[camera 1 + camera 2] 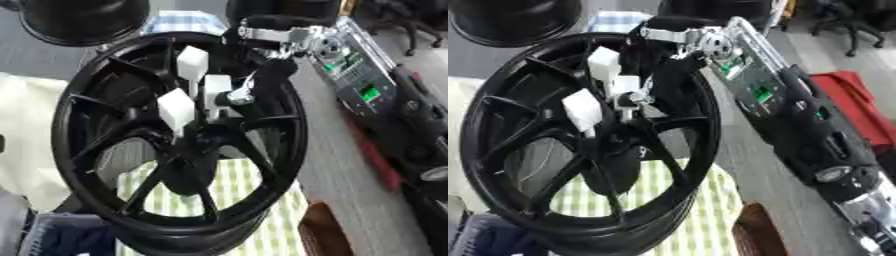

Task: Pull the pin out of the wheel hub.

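A black spoked wheel hub [175, 135] lies face up in the middle of both views. Three white block-shaped pins stick out around its centre: one at the top [192, 62], one in the middle [216, 90] and one lower left [176, 110]. My right arm comes in from the lower right and bends over the rim's top. My right hand [255, 80] reaches down over the spokes, and its dark fingertips [238, 96] are curled against the right side of the middle pin. How far the pins sit in the hub is hidden. My left hand shows in neither view.
A second black wheel [83, 20] lies at the top left. A green-checked cloth [241, 200] is under the hub and a blue-checked one [184, 22] behind it. A red box [859, 95] stands at the right, a brown object [322, 230] at the bottom and a blue basket [61, 237] at the lower left.
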Available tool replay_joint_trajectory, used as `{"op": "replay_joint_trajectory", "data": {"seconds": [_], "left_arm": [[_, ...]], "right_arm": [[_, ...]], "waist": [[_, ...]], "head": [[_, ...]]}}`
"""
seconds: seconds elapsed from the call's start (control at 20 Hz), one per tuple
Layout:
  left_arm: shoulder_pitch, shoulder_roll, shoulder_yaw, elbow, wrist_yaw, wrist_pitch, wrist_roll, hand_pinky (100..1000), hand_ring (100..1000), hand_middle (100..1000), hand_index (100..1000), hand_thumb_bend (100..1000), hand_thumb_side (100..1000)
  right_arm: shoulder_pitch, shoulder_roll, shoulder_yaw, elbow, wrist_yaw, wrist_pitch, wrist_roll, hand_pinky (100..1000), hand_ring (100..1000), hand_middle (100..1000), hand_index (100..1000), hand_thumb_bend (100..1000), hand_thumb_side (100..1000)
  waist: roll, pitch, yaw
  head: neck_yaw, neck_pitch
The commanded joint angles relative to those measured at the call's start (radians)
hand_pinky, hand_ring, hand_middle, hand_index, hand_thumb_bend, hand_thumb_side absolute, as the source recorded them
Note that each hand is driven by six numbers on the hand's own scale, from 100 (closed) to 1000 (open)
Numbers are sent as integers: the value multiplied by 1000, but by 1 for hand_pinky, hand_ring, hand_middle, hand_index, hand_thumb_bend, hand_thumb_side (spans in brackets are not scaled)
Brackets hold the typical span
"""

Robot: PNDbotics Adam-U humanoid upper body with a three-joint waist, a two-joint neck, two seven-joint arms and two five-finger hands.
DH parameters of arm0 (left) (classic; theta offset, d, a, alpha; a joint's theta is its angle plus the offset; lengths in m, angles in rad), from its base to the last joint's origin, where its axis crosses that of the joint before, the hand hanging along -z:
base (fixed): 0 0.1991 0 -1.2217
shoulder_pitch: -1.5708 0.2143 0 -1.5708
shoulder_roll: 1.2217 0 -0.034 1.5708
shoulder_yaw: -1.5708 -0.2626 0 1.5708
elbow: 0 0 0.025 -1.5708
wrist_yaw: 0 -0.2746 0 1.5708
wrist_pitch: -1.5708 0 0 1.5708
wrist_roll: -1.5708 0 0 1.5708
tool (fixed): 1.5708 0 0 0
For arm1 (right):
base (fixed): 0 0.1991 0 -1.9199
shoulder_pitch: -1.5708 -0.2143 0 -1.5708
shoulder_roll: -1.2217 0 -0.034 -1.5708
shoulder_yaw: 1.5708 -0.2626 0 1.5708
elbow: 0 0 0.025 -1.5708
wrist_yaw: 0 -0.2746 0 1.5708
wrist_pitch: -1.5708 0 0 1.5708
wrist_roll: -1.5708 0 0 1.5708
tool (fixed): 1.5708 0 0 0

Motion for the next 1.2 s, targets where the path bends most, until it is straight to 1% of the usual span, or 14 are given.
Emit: {"op": "replay_joint_trajectory", "data": {"seconds": [0.05, 0.55, 0.65, 0.75, 0.85, 1.2], "left_arm": [[-15, 10, -1, -18, 1, 0, -4, 842, 646, 580, 741, 753, 481], [-19, 7, -3, -19, 2, 1, -6, 843, 647, 581, 741, 750, 482], [-20, 7, -3, -19, 1, 1, -6, 843, 646, 581, 742, 749, 483], [-20, 7, -3, -19, 1, 1, -6, 843, 647, 581, 742, 749, 483], [-20, 7, -3, -19, 1, 1, -6, 844, 647, 582, 742, 749, 483], [-22, 7, -4, -18, 2, 2, -5, 845, 647, 582, 742, 748, 484]], "right_arm": [[-10, -16, 3, 2, 10, -6, -1, 710, 718, 661, 740, 510, 385], [-8, -12, 6, 28, 27, -7, -16, 705, 710, 647, 730, 499, 352], [-9, -12, 5, 28, 23, -3, -21, 700, 705, 638, 724, 479, 345], [-9, -11, 3, 25, 15, 5, -27, 693, 697, 622, 716, 441, 338], [-10, -10, 1, 23, 1, 19, -38, 686, 685, 601, 703, 385, 320], [-8, -7, 1, 14, -73, 89, -88, 660, 631, 516, 633, 222, 266]], "waist": [[7, -8, 2], [11, -4, 7], [11, -4, 7], [12, -4, 7], [12, -4, 7], [12, -3, 9]], "head": [[-6, 5], [-13, 5], [-14, 5], [-16, 5], [-17, 5], [-21, 5]]}}
